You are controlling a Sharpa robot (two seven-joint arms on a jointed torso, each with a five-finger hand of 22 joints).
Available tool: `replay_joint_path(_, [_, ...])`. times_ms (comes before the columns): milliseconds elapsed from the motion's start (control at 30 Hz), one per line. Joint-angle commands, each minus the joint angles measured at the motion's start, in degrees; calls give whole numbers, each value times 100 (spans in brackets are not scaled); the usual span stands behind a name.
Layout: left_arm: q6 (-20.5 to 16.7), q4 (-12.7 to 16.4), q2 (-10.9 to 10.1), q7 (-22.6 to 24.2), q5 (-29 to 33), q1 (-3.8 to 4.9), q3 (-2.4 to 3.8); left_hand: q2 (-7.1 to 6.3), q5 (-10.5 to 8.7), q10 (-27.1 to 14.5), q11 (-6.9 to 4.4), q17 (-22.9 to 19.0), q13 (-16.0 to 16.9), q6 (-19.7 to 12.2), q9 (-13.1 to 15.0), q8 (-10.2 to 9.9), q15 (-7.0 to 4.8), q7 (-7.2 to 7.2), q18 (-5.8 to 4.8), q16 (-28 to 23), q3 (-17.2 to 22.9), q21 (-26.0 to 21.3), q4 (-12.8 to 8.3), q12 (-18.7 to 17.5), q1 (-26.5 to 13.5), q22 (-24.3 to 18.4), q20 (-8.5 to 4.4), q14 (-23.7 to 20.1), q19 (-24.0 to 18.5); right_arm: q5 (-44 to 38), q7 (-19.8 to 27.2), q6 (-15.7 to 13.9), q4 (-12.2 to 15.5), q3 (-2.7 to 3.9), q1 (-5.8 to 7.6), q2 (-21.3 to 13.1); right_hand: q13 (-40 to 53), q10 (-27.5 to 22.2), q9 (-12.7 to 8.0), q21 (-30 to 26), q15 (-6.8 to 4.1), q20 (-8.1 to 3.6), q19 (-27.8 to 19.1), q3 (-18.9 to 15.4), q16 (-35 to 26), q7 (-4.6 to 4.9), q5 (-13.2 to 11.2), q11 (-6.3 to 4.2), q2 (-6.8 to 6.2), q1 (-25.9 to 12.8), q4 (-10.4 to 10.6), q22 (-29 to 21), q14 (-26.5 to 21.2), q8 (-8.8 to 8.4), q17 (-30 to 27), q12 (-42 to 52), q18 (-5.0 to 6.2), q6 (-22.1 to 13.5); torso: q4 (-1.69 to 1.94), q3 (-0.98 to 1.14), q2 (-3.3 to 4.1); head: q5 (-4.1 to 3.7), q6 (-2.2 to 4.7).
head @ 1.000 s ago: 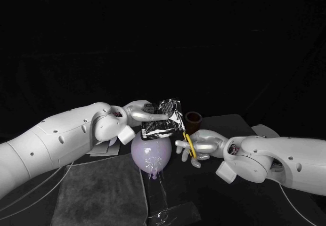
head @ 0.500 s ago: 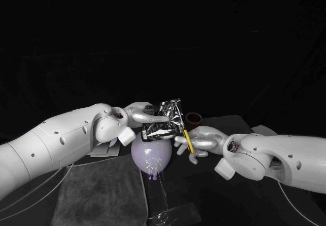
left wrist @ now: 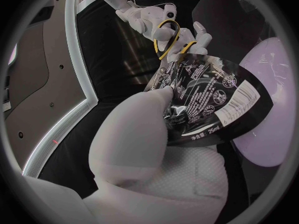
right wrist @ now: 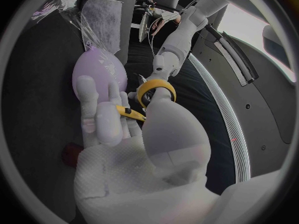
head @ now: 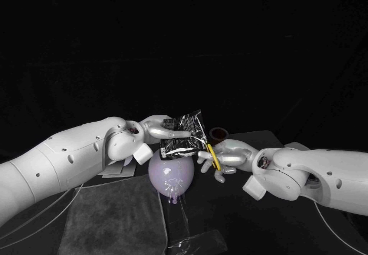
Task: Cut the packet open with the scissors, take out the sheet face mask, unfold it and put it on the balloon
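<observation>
My left hand [head: 157,127] holds the black and silver packet [head: 185,136] up in the air above the pale purple balloon [head: 170,175]. In the left wrist view the packet [left wrist: 212,94] is pinched between thumb and fingers of that hand [left wrist: 140,134], with the balloon [left wrist: 268,109] behind it. My right hand [head: 227,156] grips the yellow-handled scissors [head: 211,153], which stand right at the packet's right edge. The scissors [left wrist: 168,35] touch the packet's corner in the left wrist view. The right wrist view shows the yellow handles [right wrist: 154,91] on my right hand [right wrist: 137,134]; the blades are hidden.
A brown cup [head: 218,132] stands behind the right hand. A grey cloth [head: 107,212] lies at the front left, white sheets [head: 119,168] under the left wrist. The balloon is held down by clear plastic film [head: 187,241] reaching to the front edge.
My right hand has moved a little forward, bringing the scissors against the packet's right edge. The left hand has kept the packet in place.
</observation>
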Motion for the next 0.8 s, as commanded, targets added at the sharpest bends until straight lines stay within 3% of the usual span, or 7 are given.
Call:
replay_joint_path(33, [143, 16, 18, 20, -93, -12, -10, 37, 19, 41, 14, 6, 9, 40, 648, 23, -37, -9, 70, 26, 19, 25, 5, -6, 0, 5, 8, 11, 36, -5, 33, 102, -12, 20, 26, 1, 35, 344, -1, 210, -107, -41, 136, -40, 60, -96, -5, -150, 79, 30, -1, 89, 65, 120, 99, 179, 80, 217, 4, 0, 2, 2, 1])
replay_joint_path(400, [103, 13, -5, 28, -88, -17, -12, 37, 19, 41, 14, 6, 9, 40, 648, 23, -37, -9, 70, 26, 19, 25, 5, -6, 0, 5, 8, 11, 36, -10, -53, 73, -40, 19, 32, -9, 490, 1161, 254, 1061, -425, -328, 641, -154, 249, -471, 0, -511, 277, 204, -61, 411, 430, 565, 573, 824, -57, 897, -1, 1, 3, -14, 4])
replay_joint_path(700, [100, 11, -14, 20, -86, -19, -13, 37, 19, 41, 14, 6, 9, 40, 648, 23, -37, -9, 70, 26, 19, 25, 5, -6, 0, 5, 8, 11, 36, -22, -13, 43, -20, 18, 31, -4, 617, 1108, 330, 1092, -453, -370, 670, -163, 257, -487, -1, -530, 275, 210, -61, 428, 469, 584, 622, 880, -68, 877, 0, 5, 4, -18, 12])
replay_joint_path(800, [103, 13, -17, 15, -86, -19, -13, 37, 19, 41, 14, 6, 9, 40, 648, 23, -37, -9, 70, 26, 19, 25, 5, -6, 0, 5, 8, 11, 36, -24, 50, 4, -1, 18, 31, 1, 610, 711, 335, 868, -363, -330, 550, -163, 186, -362, -5, -423, 226, 168, -41, 356, 402, 432, 481, 698, -52, 605, -2, 6, 7, -22, 19])
